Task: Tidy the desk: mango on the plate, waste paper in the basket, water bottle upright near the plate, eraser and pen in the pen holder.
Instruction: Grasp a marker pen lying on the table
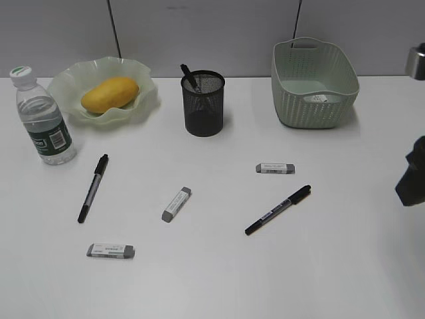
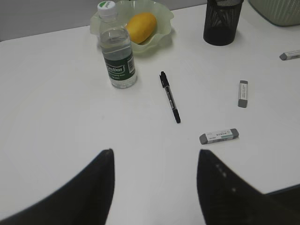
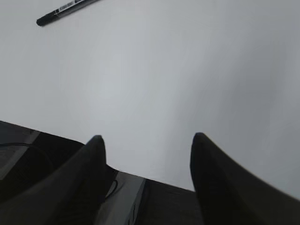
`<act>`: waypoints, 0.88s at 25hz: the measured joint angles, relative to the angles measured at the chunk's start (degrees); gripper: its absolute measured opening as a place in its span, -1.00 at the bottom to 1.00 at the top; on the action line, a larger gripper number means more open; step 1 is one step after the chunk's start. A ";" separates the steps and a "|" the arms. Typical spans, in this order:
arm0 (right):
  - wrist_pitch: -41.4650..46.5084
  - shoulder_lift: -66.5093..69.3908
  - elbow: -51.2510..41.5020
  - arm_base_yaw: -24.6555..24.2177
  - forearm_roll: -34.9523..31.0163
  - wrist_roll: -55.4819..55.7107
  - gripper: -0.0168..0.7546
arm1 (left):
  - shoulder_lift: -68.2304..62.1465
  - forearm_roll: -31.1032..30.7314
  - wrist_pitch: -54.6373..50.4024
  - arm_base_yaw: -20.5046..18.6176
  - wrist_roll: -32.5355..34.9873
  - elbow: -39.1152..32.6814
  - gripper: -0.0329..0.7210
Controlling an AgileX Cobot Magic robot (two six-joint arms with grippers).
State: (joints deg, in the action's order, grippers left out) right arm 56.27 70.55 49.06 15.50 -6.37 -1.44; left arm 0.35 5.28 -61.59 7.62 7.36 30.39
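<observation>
On the white desk (image 1: pixel 219 279): mango (image 1: pixel 110 94) lying in the wavy green plate (image 1: pixel 143 73) at the back left. Clear water bottle (image 1: pixel 44 118) upright just in front of the plate's left side, white cap on top, dark label facing forward. Black mesh pen holder (image 1: pixel 203 104) near the middle back, one dark pen-like stick leaning inside it. Pale green basket (image 1: pixel 315 83) at the back right, with a small whitish scrap, probably the waste paper (image 1: pixel 319 98), on its floor.

Loose on the desk: one black pen (image 1: pixel 93 188) left of centre, below the bottle; a second black pen (image 1: pixel 277 210) right of centre, lying at a slant. Three grey-white erasers: one (image 1: pixel 176 204) between the two pens, one (image 1: pixel 275 168) just above the right pen, one (image 1: pixel 111 250) nearest the front, below the left pen. All well apart from each other and from the holder.

Left gripper (image 2: pixel 154 154) over bare desk at the front, jaws spread wide, nothing between them; bottle, mango and left pen ahead of it. Right gripper (image 3: pixel 146 138) also spread wide and empty, above the desk's front edge, tip of the right pen far ahead at the upper left. Only a dark part of the right arm visible at the right edge of the exterior view.
</observation>
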 joint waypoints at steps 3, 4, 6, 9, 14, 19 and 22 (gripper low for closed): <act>-1.40 -4.37 -5.00 -0.07 0.06 1.44 0.23 | 0.00 0.00 0.00 0.00 0.00 0.00 0.22; -1.64 -6.24 -6.85 -0.07 0.06 1.93 0.23 | 0.00 0.00 0.00 0.00 0.00 0.00 0.22; -2.07 -10.51 -10.25 -0.07 0.06 2.74 0.23 | 0.00 0.00 0.00 0.00 0.00 0.00 0.22; -2.45 -17.77 -14.66 -0.07 0.17 3.65 0.23 | 0.00 0.00 0.00 0.00 0.00 0.00 0.22; -3.30 -31.09 -17.61 -0.07 0.57 5.22 0.23 | 0.00 0.00 0.00 0.00 0.00 0.00 0.22; -3.52 -43.13 -17.63 -0.07 1.21 5.48 0.23 | 0.00 0.00 0.06 0.00 0.00 0.00 0.22; -3.42 -49.31 -17.69 -0.07 1.99 5.48 0.23 | -1.41 0.06 0.10 0.00 0.00 0.00 0.22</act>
State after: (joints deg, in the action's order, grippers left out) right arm 52.84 21.24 31.37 15.43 -4.37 4.04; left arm -1.05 5.33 -61.49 7.62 7.36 30.39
